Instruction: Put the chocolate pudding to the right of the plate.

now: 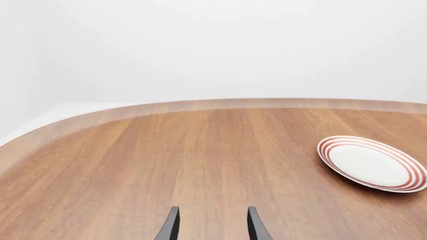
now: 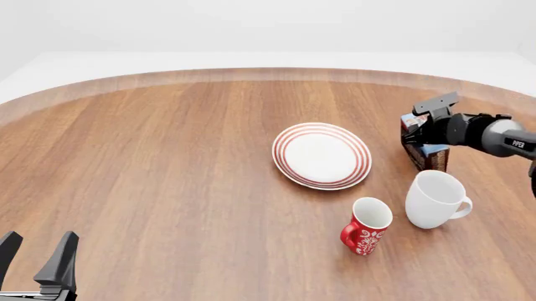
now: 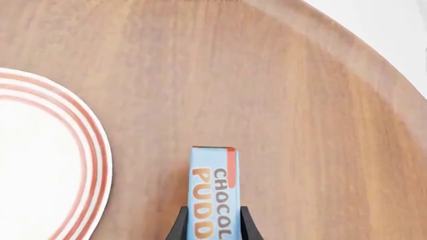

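The plate (image 2: 322, 155) is white with red rings and lies mid-table; it also shows in the right wrist view (image 3: 40, 165) and in the left wrist view (image 1: 370, 162). My right gripper (image 2: 415, 133) is shut on the chocolate pudding (image 2: 431, 157), a light-blue-topped box. It holds the box on edge just right of the plate. In the right wrist view the box (image 3: 213, 185) sits between the fingertips (image 3: 179, 225), and I cannot tell if it touches the table. My left gripper (image 2: 37, 257) is open and empty at the near left, far from the plate; it also shows in the left wrist view (image 1: 213, 212).
A white mug (image 2: 435, 199) stands just in front of the pudding box. A red patterned mug (image 2: 367, 226) stands to its left, in front of the plate. The table's curved far edge (image 2: 268, 72) runs across the back.
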